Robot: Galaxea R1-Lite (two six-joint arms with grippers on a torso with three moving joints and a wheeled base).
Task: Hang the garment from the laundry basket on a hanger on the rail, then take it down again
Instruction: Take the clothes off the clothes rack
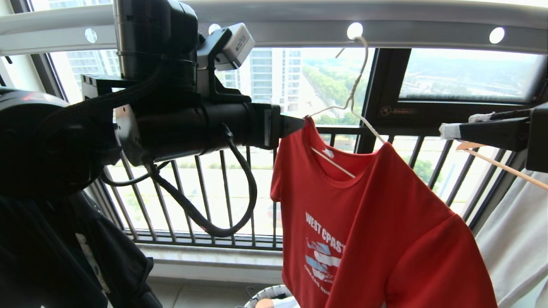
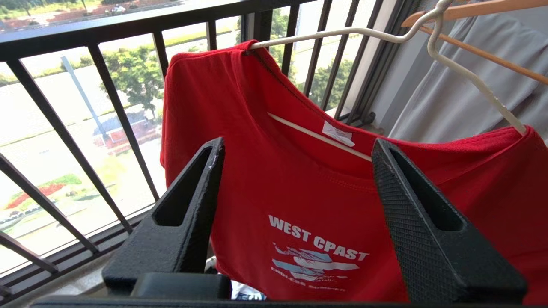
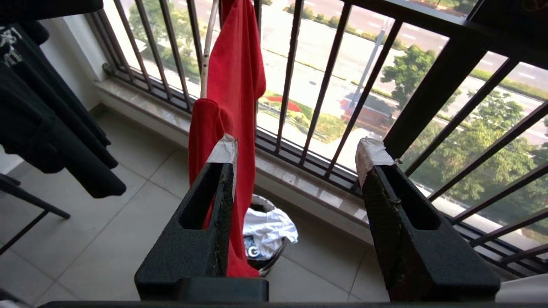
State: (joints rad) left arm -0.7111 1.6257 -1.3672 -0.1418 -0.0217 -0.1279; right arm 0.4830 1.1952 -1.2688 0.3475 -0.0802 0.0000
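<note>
A balcony with a dark barred window railing (image 1: 201, 201) looks out over streets and trees, and a grey rail (image 1: 299, 30) with round holes runs across the top. At the far left a black shirt (image 1: 64, 256) hangs. Next comes the left tool (image 1: 295, 125), reaching in level so that its tip sits right at the left shoulder of the T-shirt (image 1: 376, 231); its own camera shows the jaws spread apart with nothing between them, so it is released. The red T-shirt hangs on the thin white hanger (image 1: 355, 98), whose hook sits in one of the rail's holes, though the hanger tilts and the cloth droops lower toward the right. Under it, at the bottom edge, the rim of the laundry basket (image 1: 265, 295) shows, with white clothes (image 3: 267, 231) inside. At the far right the right tool (image 1: 447, 129) is held level near the shirt's right shoulder, clear of it, jaws apart and empty, with a wooden hanger (image 1: 505, 167) and pale cloth (image 1: 513, 244) beyond. The hanging half looks done; taking the shirt down again is what appears left.
</note>
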